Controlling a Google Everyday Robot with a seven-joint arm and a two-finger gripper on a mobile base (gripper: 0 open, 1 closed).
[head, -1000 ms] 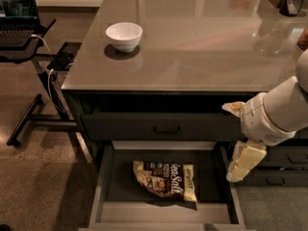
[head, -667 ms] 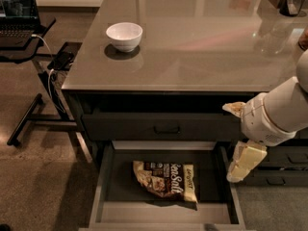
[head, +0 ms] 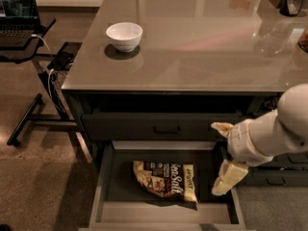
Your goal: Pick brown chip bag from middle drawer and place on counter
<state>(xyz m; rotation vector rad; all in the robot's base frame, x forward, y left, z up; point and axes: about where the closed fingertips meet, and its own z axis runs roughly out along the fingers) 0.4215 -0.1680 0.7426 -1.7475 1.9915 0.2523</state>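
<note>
The pincer has shifted across the last second: it hangs lower and a little further left than before, below the front edge of the surface (head: 202, 47) and toward its front-right corner, just over the right-hand end of the pulled-out middle drawer (head: 163, 213). It is released, its two pale fingers (head: 226, 177) spread well apart with nothing between them, one pointing left at the level of the handled drawer front (head: 166, 128) above, the other angled down toward the drawer's right wall. The brown chip bag (head: 166, 179) lies flat on the drawer floor, roughly at its middle and leaning toward the front, its "Sea Salt" lettering facing up; it is near the lower finger but clearly apart from it, untouched. The movement suggests the arm is on the approach, so the task is at an early stage: the drawer is open and the bag exposed, yet no grasp has begun. Next the pincer would need to travel left and down to straddle the crinkly bag. The white bowl (head: 124, 35) sits near the left edge of the surface, leaving plenty of room along the front edge for setting the bag down.
</note>
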